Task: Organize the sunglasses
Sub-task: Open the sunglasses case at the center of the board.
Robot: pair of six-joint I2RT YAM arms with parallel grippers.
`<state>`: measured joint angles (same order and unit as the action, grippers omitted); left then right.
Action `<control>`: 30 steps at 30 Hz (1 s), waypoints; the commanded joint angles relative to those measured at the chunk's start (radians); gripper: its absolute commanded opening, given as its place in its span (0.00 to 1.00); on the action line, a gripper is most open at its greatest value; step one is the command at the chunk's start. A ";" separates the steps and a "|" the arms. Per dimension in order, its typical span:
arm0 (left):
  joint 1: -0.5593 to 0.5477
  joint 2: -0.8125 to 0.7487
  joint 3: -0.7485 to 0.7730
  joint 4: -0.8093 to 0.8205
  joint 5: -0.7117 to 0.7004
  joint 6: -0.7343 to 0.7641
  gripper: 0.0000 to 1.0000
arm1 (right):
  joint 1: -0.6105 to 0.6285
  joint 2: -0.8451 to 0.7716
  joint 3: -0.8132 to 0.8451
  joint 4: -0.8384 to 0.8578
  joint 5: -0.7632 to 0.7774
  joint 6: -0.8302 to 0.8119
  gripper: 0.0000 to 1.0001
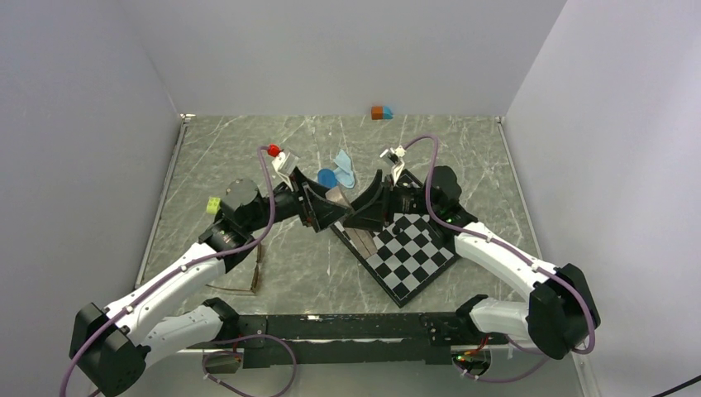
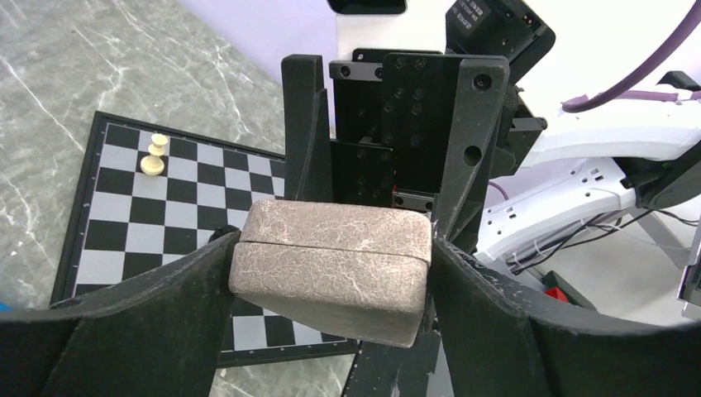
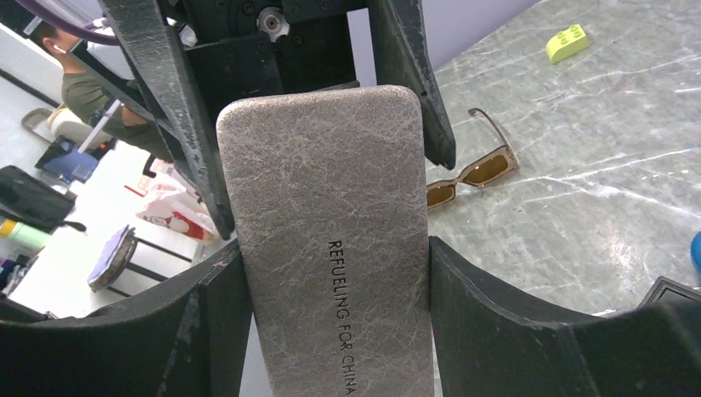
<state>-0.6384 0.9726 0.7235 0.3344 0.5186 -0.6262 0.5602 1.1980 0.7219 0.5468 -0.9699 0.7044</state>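
A grey-brown textured glasses case point(image 3: 331, 248), closed and printed with small lettering, hangs between my two arms above the table. My right gripper point(image 3: 335, 252) is shut on its long sides. My left gripper point(image 2: 331, 256) is closing on one end of the case point(image 2: 331, 269), with a finger at each side. From above, both grippers point(image 1: 326, 211) point(image 1: 369, 207) meet over the case point(image 1: 338, 197) at mid-table. The brown-framed sunglasses point(image 1: 248, 279) lie open on the marble near the left arm, also in the right wrist view point(image 3: 473, 172).
A chessboard point(image 1: 413, 252) lies under the right arm, with a pale pawn point(image 2: 154, 155) on it. A blue capsule case point(image 1: 327, 177) and a light-blue cloth point(image 1: 345, 166) sit behind the grippers. A yellow-green brick point(image 1: 213, 204) is at the left, small blocks point(image 1: 381, 112) by the back wall.
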 commanded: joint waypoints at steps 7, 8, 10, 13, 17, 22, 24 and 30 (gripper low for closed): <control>-0.004 -0.041 0.013 0.002 0.066 0.019 0.87 | 0.009 -0.033 0.053 0.125 0.023 0.041 0.00; -0.004 -0.041 0.010 0.007 0.068 0.016 0.86 | 0.010 -0.035 0.053 0.131 0.020 0.043 0.00; -0.004 -0.038 0.008 0.021 0.083 0.006 0.81 | 0.012 -0.037 0.054 0.133 0.017 0.041 0.00; -0.004 -0.024 0.011 0.051 0.096 -0.013 0.63 | 0.019 -0.038 0.057 0.142 0.008 0.041 0.00; -0.004 -0.009 0.022 0.073 0.125 -0.033 0.22 | 0.022 -0.042 0.060 0.125 -0.001 0.024 0.00; -0.003 -0.030 -0.013 0.128 0.103 -0.075 0.00 | 0.023 -0.055 0.064 0.076 0.028 -0.009 0.17; -0.004 -0.040 -0.025 0.155 0.106 -0.081 0.00 | 0.024 -0.055 0.061 0.083 0.017 -0.005 0.24; -0.004 -0.061 -0.020 0.099 0.073 -0.057 0.00 | 0.024 -0.059 0.055 0.112 -0.047 0.014 0.48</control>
<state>-0.6346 0.9459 0.7010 0.4049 0.5758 -0.6704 0.5777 1.1755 0.7338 0.5690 -0.9741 0.7238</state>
